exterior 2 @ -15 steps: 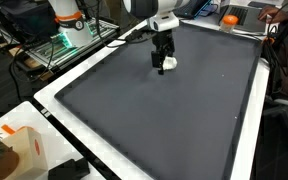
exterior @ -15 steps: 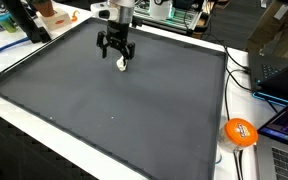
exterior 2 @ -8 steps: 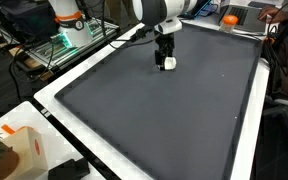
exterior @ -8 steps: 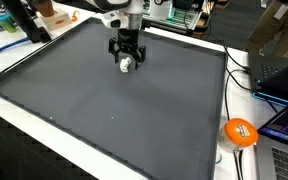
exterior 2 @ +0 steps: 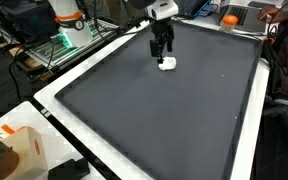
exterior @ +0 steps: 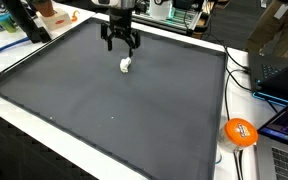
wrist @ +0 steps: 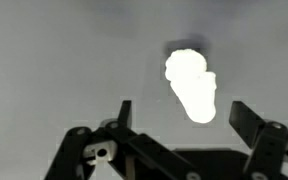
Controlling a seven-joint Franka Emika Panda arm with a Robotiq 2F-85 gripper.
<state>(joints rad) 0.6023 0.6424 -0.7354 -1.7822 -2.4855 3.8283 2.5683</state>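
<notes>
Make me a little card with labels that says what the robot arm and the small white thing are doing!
end effector: open, holding nothing, hovering over the mat
white lump: lying on the mat just below the end effector, not touching it
dark grey mat: big and flat, with only the white lump on it
wrist view: the white lump shows between the two fingers, beyond their tips
orange-lidded jar: off the mat, beside its edge, far from the end effector
</notes>
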